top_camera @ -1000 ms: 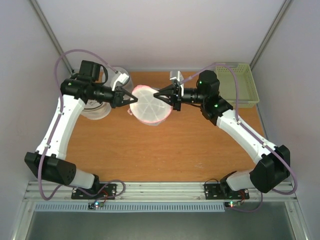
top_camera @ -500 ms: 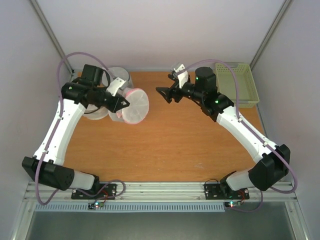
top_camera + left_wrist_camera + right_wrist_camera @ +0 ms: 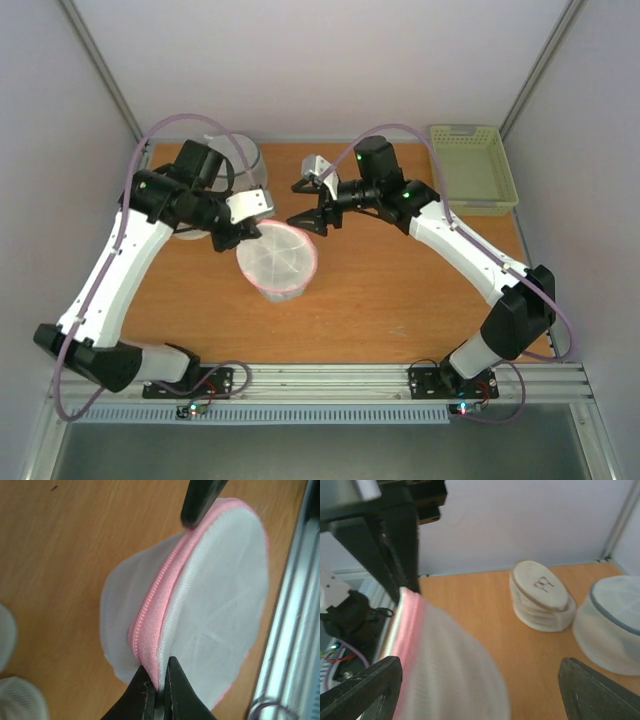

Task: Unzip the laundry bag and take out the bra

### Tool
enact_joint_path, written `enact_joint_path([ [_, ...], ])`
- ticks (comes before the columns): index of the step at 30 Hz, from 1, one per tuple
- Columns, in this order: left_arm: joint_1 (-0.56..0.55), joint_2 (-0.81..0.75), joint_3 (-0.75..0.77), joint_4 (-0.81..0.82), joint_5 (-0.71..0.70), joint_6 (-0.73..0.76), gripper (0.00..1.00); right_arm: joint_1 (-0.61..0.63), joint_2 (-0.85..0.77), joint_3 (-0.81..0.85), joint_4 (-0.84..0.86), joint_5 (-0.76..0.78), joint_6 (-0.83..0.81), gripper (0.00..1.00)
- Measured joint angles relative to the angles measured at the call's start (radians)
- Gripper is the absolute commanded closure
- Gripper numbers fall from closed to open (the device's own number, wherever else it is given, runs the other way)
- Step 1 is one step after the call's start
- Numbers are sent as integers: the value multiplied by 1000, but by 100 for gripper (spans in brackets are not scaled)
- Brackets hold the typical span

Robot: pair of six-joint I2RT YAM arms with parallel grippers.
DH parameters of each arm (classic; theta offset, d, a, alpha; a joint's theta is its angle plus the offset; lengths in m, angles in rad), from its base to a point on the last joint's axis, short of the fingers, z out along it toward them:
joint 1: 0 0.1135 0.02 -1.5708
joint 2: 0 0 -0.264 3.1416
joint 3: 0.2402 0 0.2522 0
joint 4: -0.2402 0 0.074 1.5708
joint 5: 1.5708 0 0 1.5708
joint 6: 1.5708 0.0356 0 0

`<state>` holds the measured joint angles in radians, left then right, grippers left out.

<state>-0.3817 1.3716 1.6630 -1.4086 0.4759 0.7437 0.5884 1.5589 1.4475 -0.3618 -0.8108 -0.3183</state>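
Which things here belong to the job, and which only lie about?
Job: laundry bag with pink zipper band; left fingers pinching that band; right fingers, open. Bra not visible.
Lying about: grey-banded mesh bag; flat round bag with dark mark; green basket.

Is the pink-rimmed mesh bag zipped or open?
Zipped where visible: the pink zipper band around the round white mesh bag runs closed; far side hidden.

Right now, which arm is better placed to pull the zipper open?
Right. The left hand is shut on the pink zipper band of the laundry bag, anchoring it; the right hand is open, empty and close beside the bag's rim.
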Motion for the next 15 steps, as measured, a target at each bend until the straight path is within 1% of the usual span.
enact_joint_path([
  [2,-20,-39,-29,14,-52,56,99,17,-4,0,-10,-14,4,13],
  [4,-56,-95,-94,35,-125,127,100,35,-22,-16,0,-14,22,12],
  [7,-111,-138,-167,43,-200,199,100,65,-97,-107,46,16,59,11],
  [11,-143,-121,-172,82,-229,201,99,122,-185,-238,120,75,109,11],
  [15,-170,-118,-173,117,-236,174,99,158,-185,-301,165,125,125,14],
])
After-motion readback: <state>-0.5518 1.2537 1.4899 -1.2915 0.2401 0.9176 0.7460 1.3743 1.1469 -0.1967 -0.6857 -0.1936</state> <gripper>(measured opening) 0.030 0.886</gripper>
